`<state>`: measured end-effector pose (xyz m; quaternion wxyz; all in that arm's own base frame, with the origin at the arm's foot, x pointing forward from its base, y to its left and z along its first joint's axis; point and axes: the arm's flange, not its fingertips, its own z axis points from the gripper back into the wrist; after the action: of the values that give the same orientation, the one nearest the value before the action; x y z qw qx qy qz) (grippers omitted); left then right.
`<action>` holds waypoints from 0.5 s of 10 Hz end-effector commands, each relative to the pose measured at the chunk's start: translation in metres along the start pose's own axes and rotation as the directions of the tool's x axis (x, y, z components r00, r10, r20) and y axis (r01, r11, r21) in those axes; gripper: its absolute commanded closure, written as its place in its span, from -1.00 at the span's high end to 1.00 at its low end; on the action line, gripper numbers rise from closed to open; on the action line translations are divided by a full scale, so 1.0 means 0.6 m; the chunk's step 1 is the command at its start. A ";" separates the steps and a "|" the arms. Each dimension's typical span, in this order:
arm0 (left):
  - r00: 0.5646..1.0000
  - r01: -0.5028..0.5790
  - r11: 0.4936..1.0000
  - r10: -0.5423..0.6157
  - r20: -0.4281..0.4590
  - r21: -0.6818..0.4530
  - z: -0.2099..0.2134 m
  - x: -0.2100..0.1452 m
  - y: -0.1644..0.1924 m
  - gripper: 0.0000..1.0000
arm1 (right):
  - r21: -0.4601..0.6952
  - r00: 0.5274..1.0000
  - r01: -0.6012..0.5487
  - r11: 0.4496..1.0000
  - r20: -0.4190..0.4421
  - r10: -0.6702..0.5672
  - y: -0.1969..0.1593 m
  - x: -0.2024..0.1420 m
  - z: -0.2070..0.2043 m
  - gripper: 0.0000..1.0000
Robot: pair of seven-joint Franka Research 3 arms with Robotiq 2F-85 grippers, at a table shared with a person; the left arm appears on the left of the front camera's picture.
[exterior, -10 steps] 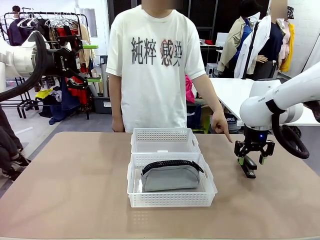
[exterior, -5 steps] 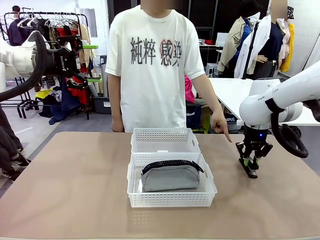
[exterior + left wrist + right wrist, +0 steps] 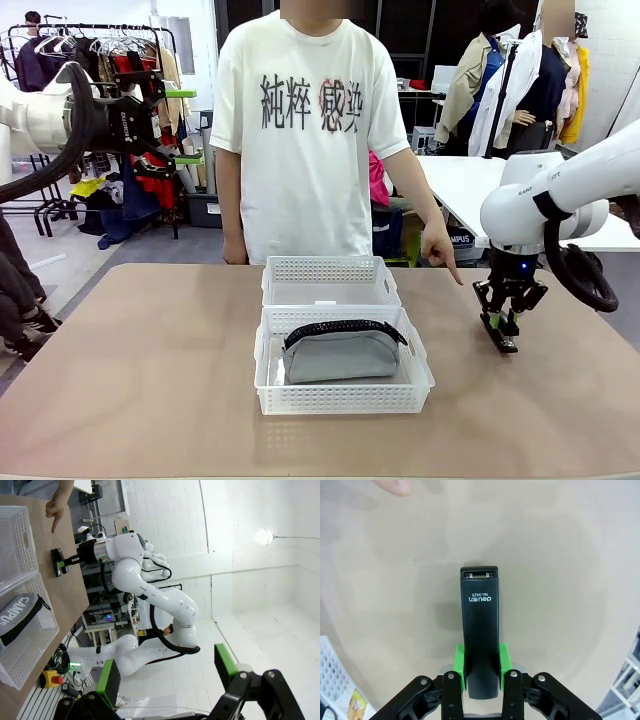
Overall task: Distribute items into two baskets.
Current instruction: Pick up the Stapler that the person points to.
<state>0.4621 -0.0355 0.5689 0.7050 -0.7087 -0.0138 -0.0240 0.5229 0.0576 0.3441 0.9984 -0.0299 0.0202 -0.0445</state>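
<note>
right gripper low on the right side, pointing straight down, green pads clamped on both sides of the stapler. left gripper raised high on the left, held horizontal, jaws wide apart, nothing between them. person's hand hangs low, index finger pointing down.

left gripper, fingers wide apart
right gripper clamps the stapler near the table edge; pouch lies in a basket.

Beyond the light-brown counter, a clothes rack hung with garments stands far left over a grey floor, a white table sits far right, and dark panels line the far wall.
</note>
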 end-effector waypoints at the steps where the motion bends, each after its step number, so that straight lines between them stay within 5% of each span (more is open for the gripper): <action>1: 1.000 -0.006 1.000 0.006 -0.006 -0.005 0.002 -0.006 -0.004 1.00 | 0.053 0.999 0.031 0.998 0.028 -0.032 0.008 -0.010 0.079 -1.00; 5: 1.000 -0.006 1.000 0.006 -0.006 -0.005 0.002 -0.006 -0.004 1.00 | 0.113 0.997 0.052 0.992 -0.062 -0.045 0.049 -0.016 0.232 -1.00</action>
<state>0.4620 -0.0355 0.5689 0.7049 -0.7087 -0.0138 -0.0240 0.5119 0.0891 0.4634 0.9979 0.0174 0.0260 -0.0567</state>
